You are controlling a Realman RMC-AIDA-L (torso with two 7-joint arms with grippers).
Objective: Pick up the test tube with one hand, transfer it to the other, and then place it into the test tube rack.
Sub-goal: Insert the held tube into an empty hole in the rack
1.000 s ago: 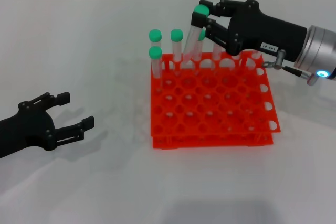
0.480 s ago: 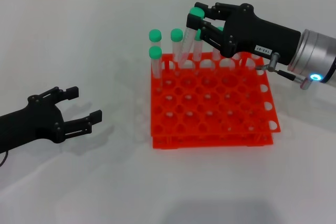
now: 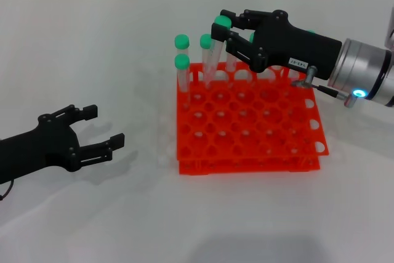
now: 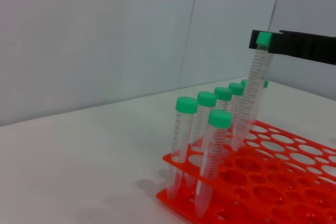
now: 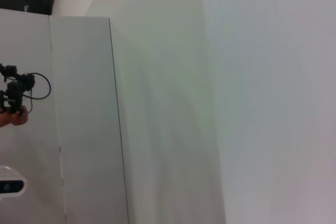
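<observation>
On a white table [image 3: 92,47], the test tube rack [image 3: 246,121] holds several green-capped tubes along its far rows. The right gripper [image 3: 223,29] clamps the test tube [image 3: 212,50] by its cap, tilted, lower end at a hole in the second row from the back. The left gripper [image 3: 101,129] moves slowly, well apart, fingers spread and empty.

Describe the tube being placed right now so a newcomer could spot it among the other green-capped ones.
Start at the orange rack on the white table. Along its far edge stands a row of green-capped tubes. The one you want, the test tube, leans at a tilt with its cap pinched by the right end effector, its lower end at a hole in the second row from the back, while its neighbours stand upright and free.
</observation>
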